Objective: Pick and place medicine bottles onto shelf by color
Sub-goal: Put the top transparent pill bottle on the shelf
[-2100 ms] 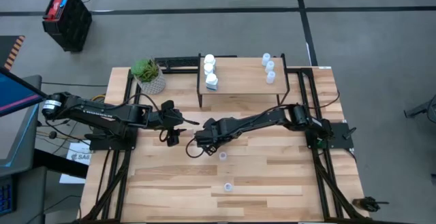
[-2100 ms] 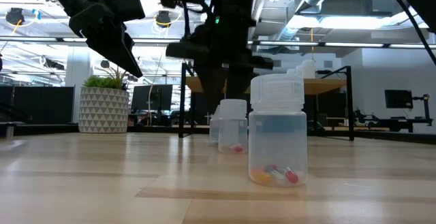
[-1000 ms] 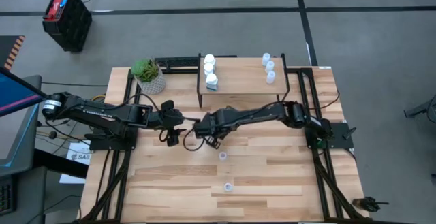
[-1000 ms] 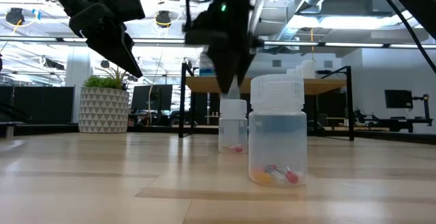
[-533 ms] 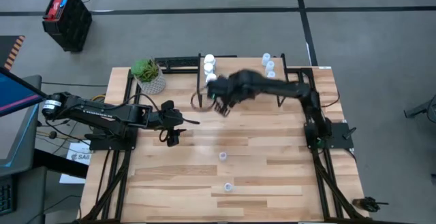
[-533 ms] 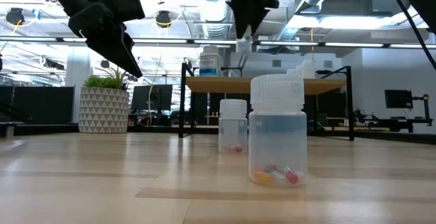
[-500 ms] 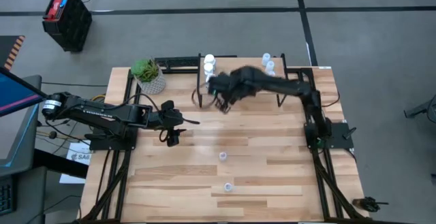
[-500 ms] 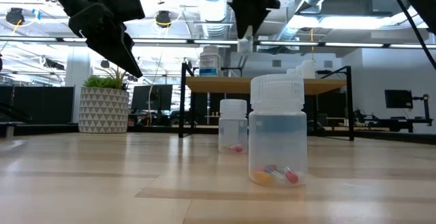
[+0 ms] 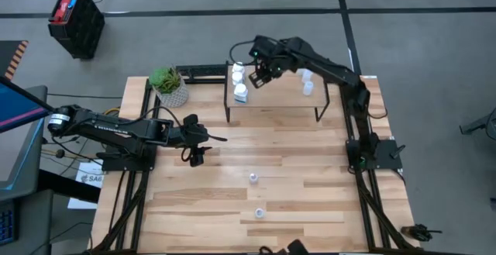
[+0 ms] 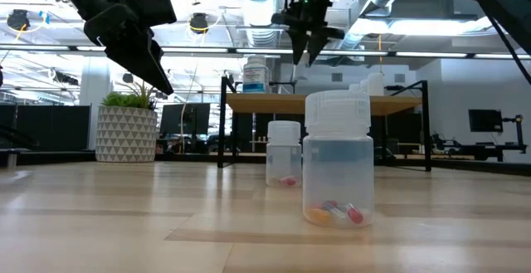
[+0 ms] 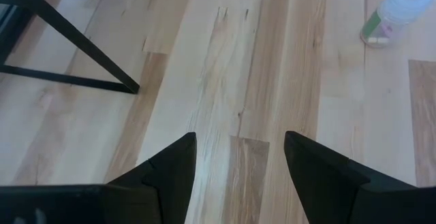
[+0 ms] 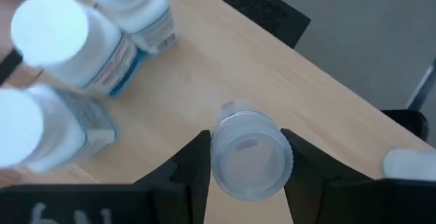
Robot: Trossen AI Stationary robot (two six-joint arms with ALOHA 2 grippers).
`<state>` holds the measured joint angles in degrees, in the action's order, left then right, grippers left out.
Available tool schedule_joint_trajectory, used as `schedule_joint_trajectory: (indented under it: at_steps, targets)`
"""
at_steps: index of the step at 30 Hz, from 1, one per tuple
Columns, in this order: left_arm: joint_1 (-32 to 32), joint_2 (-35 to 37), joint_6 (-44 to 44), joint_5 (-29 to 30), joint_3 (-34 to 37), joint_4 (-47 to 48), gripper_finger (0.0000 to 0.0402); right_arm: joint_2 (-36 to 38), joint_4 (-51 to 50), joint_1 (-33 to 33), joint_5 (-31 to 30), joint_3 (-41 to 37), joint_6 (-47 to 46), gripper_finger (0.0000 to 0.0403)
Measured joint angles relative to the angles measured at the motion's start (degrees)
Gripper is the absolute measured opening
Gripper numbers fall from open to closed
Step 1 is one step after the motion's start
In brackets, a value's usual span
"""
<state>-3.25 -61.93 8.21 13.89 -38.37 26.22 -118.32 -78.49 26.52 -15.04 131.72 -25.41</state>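
The right gripper (image 9: 259, 75), closed on a translucent bottle (image 12: 251, 157), hangs over the shelf (image 9: 275, 98) near 3 white bottles (image 9: 239, 80). Next: lower and release. The left gripper (image 9: 197, 155) waits open above the counter (image 9: 310, 201).

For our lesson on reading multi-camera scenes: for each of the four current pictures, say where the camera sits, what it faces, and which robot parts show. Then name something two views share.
High view: above, straight down on the table; both arms, shelf.
Low view: tabletop height, facing the room; nearest clear bottle, both arms overhead.
Left wrist view: on the left arm, facing bare planks; open left gripper.
Right wrist view: on the right arm, over the shelf; right gripper shut on a held clear bottle.
Shared: the white bottles, in the high and right wrist views.
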Motion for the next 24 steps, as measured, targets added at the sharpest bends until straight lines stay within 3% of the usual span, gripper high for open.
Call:
schedule_joint_trajectory:
  at_steps: [7, 24]
  targets:
    - [0.0, 0.0, 0.0, 0.0, 0.0, 0.0, 0.021, -2.0, 0.6, 2.6, 2.0, -0.2, 0.0, 0.015]
    - [0.0, 0.0, 0.0, 0.0, 0.0, 0.0, 0.021, -5.2, 1.2, 4.5, 2.7, 0.0, -0.1, 0.0165]
